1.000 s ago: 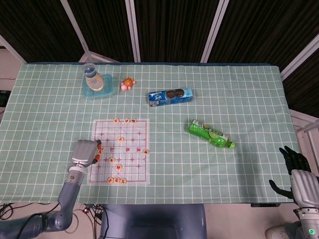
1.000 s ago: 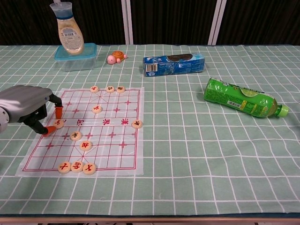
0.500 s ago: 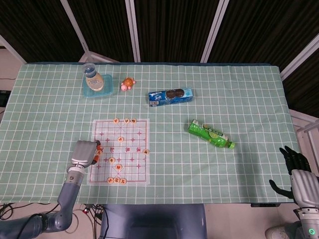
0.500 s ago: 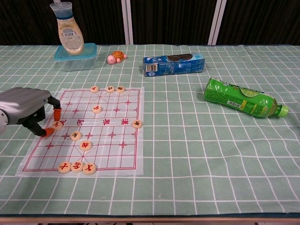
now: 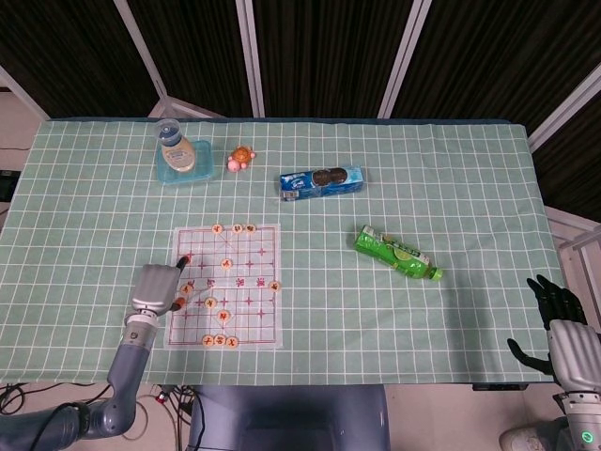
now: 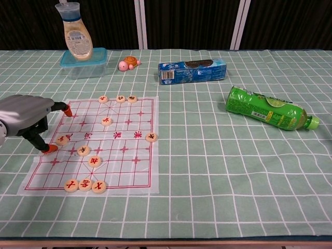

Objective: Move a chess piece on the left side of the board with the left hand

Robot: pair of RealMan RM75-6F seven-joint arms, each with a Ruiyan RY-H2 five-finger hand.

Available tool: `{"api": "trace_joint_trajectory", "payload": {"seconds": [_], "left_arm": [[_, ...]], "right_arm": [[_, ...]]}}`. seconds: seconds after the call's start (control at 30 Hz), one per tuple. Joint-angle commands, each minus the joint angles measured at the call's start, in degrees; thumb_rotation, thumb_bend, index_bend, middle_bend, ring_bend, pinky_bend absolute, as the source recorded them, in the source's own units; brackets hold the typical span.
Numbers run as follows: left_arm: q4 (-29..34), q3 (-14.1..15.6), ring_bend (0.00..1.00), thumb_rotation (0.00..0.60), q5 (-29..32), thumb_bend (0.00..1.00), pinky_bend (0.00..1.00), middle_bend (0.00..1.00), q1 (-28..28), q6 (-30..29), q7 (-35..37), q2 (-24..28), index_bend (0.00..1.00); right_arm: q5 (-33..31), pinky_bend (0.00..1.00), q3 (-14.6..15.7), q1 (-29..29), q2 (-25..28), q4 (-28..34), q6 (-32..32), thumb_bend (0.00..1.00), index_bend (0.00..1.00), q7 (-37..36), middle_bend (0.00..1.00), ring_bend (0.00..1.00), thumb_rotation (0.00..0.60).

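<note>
The paper chess board (image 6: 140, 176) (image 5: 266, 331) lies on the green checked cloth with several round wooden pieces on it. One piece (image 6: 63, 139) (image 5: 187, 288) rests flat near the board's left edge. My left hand (image 6: 23, 116) (image 5: 153, 289) hovers at that edge with its orange-tipped fingers (image 6: 67, 110) spread apart, one tip on each side of the piece, and it holds nothing. My right hand (image 5: 563, 329) hangs off the table's right front corner, fingers apart and empty; the chest view does not show it.
A sauce bottle on a blue tub (image 6: 78, 44), a toy turtle (image 6: 128, 64) and a blue biscuit pack (image 6: 192, 71) line the back. A green bottle (image 6: 264, 111) lies on its side at the right.
My left hand's fingers have spread away from the piece they pinched, which now lies free on the board, a little nearer the front edge. The right hand is still.
</note>
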State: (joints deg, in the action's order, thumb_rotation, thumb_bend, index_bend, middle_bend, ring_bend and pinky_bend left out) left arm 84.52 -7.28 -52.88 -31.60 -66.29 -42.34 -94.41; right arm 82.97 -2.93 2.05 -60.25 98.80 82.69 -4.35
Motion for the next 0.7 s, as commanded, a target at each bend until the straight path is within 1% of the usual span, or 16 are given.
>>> {"api": "trace_joint_trajectory", "payload": {"seconds": [0.03,0.17,0.27,0.37,0.4,0.47,0.53,0.57,0.63,0.7], "left_arm": [[1.16,-0.21,0.88,0.6,-2.35,0.17,0.93,0.96,0.7,-1.83,2.38,0.88,0.22],[3.5,0.66,0.79,0.6,-6.83,0.16,0.86,0.85,2.61,-4.92,6.52,3.25,0.2],[5.23,1.63,0.74,0.6,-10.87,0.16,0.82,0.79,4.48,-7.96,10.01,5.64,0.17],[6.13,2.55,0.66,0.6,-14.26,0.14,0.76,0.69,6.18,-10.55,13.06,7.98,0.12],[6.28,2.81,0.61,0.6,-14.94,0.12,0.73,0.63,6.68,-11.18,13.71,8.73,0.1],[6.78,3.17,0.47,0.6,-15.76,0.1,0.62,0.49,7.58,-11.97,15.14,9.96,0.05],[7.35,3.52,0.27,0.6,-16.36,0.08,0.45,0.3,8.49,-12.66,16.57,11.07,0.01],[7.65,3.78,0.22,0.6,-16.78,0.08,0.39,0.24,8.91,-12.97,17.14,11.58,0.0],[8.23,4.52,0.08,0.6,-18.19,0.06,0.25,0.1,9.77,-13.91,18.09,12.57,0.0],[8.93,5.6,0.02,0.6,-20.05,0.04,0.15,0.02,10.68,-14.99,18.7,13.64,0.0]], "right_arm": [[0.04,0.0,0.02,-0.01,-0.01,0.01,0.0,0.3,0.0,0.02,0.0,0.0,0.6],[0.21,0.0,0.05,-0.01,0.0,-0.05,0.08,0.3,0.0,0.04,0.0,0.0,0.6],[0.3,0.0,0.1,-0.03,-0.01,-0.02,0.11,0.3,0.0,0.08,0.0,0.0,0.6],[0.46,0.0,0.18,-0.02,-0.09,-0.02,0.12,0.3,0.0,0.27,0.0,0.0,0.6],[0.51,0.0,0.2,-0.04,-0.09,-0.02,0.17,0.3,0.0,0.34,0.0,0.0,0.6],[0.57,0.0,0.22,-0.05,-0.15,-0.05,0.23,0.3,0.0,0.5,0.0,0.0,0.6],[0.64,0.0,0.2,-0.09,-0.18,-0.09,0.38,0.3,0.0,0.62,0.0,0.0,0.6],[0.68,0.0,0.21,-0.11,-0.19,-0.12,0.44,0.3,0.0,0.71,0.0,0.0,0.6],[0.79,0.0,0.25,-0.12,-0.21,-0.2,0.5,0.3,0.0,0.9,0.0,0.0,0.6],[1.04,0.0,0.22,-0.1,-0.26,-0.38,0.71,0.3,0.0,1.25,0.0,0.0,0.6]]}}
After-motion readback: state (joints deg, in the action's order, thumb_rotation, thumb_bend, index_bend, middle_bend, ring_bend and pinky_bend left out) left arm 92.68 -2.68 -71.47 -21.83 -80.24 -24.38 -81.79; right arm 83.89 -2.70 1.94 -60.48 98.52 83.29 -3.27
